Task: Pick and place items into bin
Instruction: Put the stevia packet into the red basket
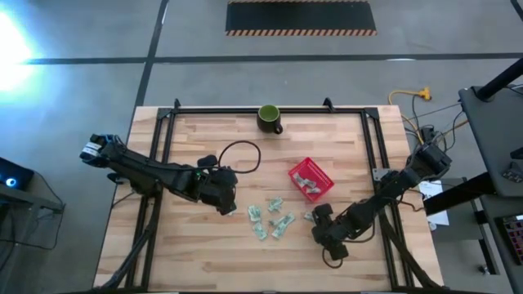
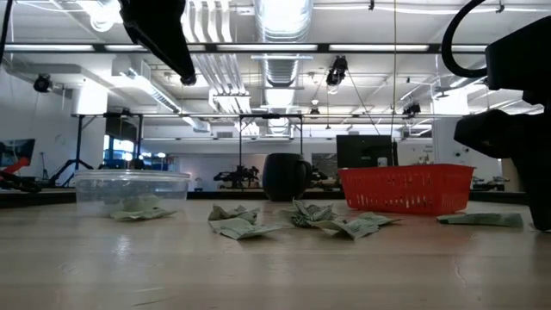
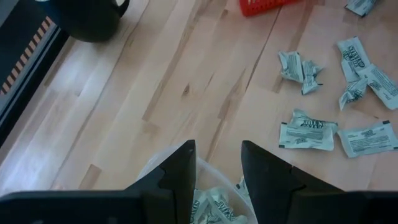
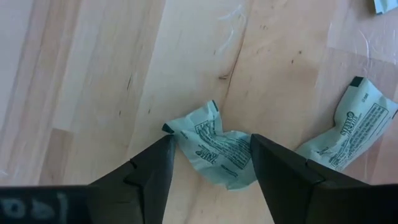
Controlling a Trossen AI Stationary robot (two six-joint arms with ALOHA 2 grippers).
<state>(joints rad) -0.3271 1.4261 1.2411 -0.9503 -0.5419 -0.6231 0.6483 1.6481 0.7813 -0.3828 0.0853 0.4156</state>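
- Packets (image 1: 272,219): loose cluster sat mid-table, at about 7 o'clock from the red basket (image 1: 322,172); roughly half a dozen were still on the wood.
- One crumpled packet (image 4: 214,151) lay flat on the table between the right gripper's (image 4: 211,163) fingers; jaws were spread to either side of it and had not closed on it. A second packet (image 4: 348,134) lay just beside, at its 3 o'clock in the wrist view.
- Red basket already held some packets; a clear tub (image 2: 131,190) under the left gripper (image 3: 217,171) held a few as well.
- Left gripper hung over that clear tub at 9 o'clock of the cluster, jaws part open with nothing between them.
- Dark green mug (image 1: 269,118) stood at the table's 12 o'clock edge, well apart, not part of the job.
- Progress call: partway through. Some were binned, the cluster was still to clear, and the right arm looked poised for the next pick.
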